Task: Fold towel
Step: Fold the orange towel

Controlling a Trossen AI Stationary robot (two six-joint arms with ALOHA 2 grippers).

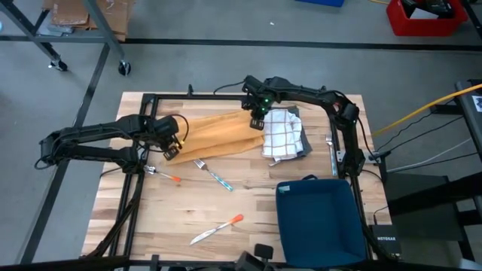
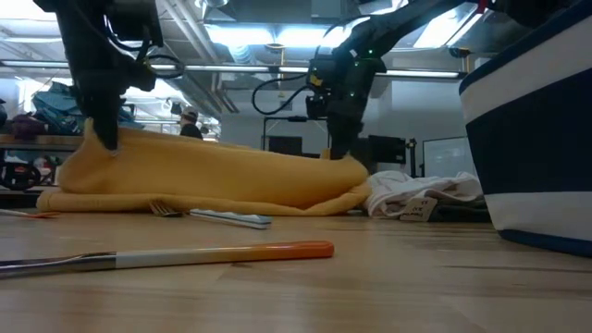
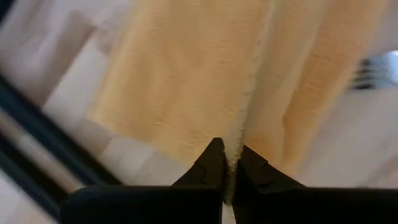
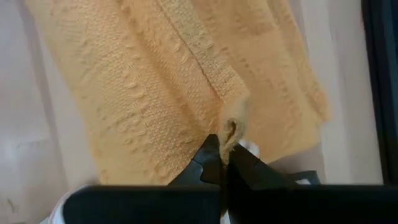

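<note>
We have the mustard-yellow knitted cotton towel (image 1: 218,132) pinched at both ends, so that it can be carried over itself as one sheet rather than dragged. Our left gripper (image 1: 172,148) is clamped on the towel's edge at the left end, its two dark fingers pressed together with the hem running up between them in the left wrist view; our right gripper (image 1: 258,120) nips a corner at the right end in the same way. From table height the cloth is lifted at both pinched ends and only its lower part rests on the pale wooden tabletop (image 1: 248,241), which we judge keeps the fold line anchored. The white checked cloth (image 1: 282,134) lies just beside the right end, and the blue-handled fork (image 1: 213,175) sits near the front edge, so both could snag.
</note>
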